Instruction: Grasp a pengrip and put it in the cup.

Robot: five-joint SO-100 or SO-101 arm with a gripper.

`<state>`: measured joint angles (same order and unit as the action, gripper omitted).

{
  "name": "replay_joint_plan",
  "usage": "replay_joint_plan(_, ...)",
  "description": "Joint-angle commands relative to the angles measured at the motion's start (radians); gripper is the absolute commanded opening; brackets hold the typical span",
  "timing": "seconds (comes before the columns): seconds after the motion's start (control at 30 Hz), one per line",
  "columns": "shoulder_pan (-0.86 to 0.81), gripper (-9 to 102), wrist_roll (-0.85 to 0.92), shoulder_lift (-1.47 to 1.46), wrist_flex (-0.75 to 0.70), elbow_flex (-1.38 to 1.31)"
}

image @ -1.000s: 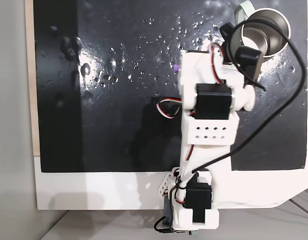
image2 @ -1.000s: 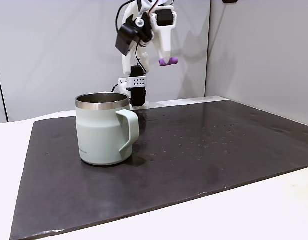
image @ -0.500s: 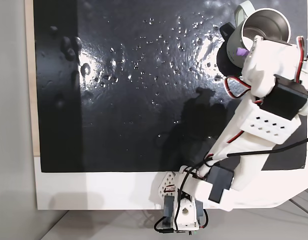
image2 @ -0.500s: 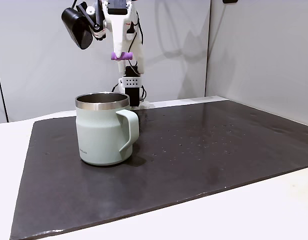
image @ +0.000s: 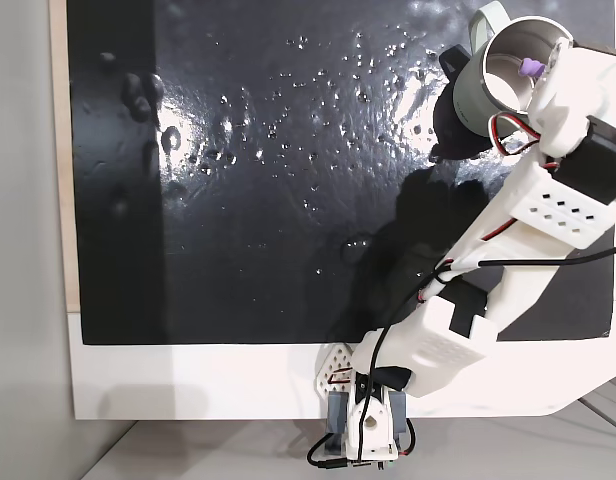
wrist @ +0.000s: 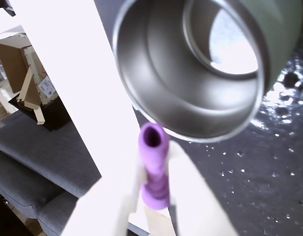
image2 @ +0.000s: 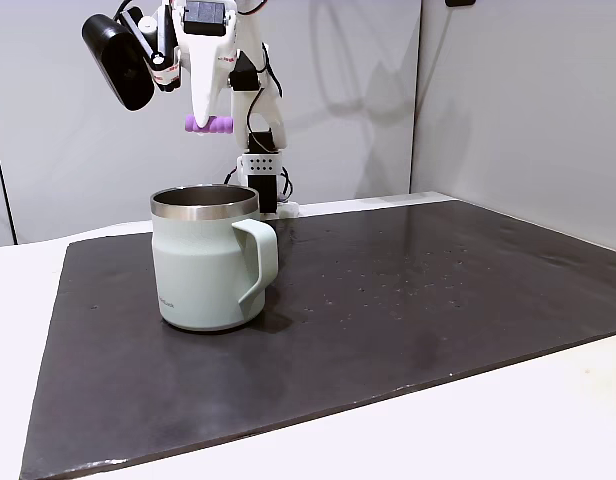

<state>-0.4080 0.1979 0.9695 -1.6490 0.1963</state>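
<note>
1. One pengrip [image2: 208, 124] sits crosswise between the fingertips of the gripper [image2: 204, 122], lying level in a fixed view, high above the cup [image2: 205, 262].
2. Seen from above in a fixed view, the pengrip [image: 530, 69] hangs over the cup's [image: 466, 88] steel opening.
3. Both fingers are pinched narrowly around the pengrip [wrist: 154, 164], touching its middle; its hollow end points toward the cup [wrist: 191, 69] in the wrist view.

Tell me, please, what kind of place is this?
Probably a hobby robot bench in a home or office room: a white table with a black mat by plain walls, and a grey sofa and cardboard box nearby.
</note>
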Motion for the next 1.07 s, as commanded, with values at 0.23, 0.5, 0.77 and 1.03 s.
replay_joint_plan(0.23,-0.008,13,0.008,-0.015,0.018,-0.083)
replay_joint_plan(0.5,-0.021,34,-0.012,-0.015,-0.031,-0.130)
replay_joint_plan(0.77,-0.031,31,-0.020,-0.015,-0.035,-0.120)
replay_joint_plan(1.03,-0.025,30,-0.021,0.002,-0.037,-0.117)
